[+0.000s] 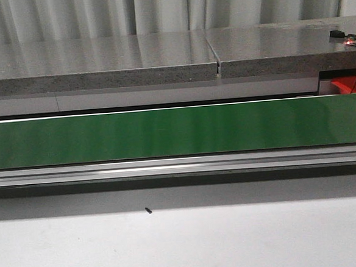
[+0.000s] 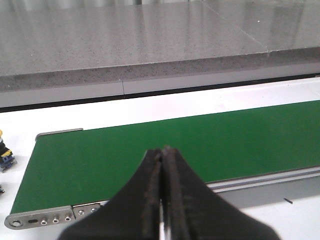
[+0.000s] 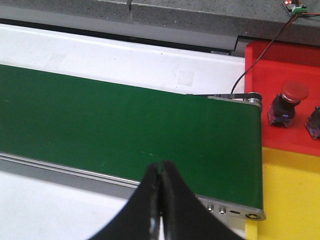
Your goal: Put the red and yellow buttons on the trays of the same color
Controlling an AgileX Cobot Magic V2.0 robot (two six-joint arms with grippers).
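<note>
Buttons show only in wrist views: the front view has just the green belt (image 1: 178, 131). Right wrist view shows a red tray (image 3: 295, 65) holding a red button (image 3: 286, 102), yellow tray (image 3: 290, 195) beside. Both grippers (image 2: 162, 165) (image 3: 160, 175) pressed together, holding nothing

The conveyor belt (image 1: 178, 131) was plain green, the counter (image 1: 93, 63) speckled grey, the trays red (image 3: 295, 65) and yellow (image 3: 290, 195).
</note>
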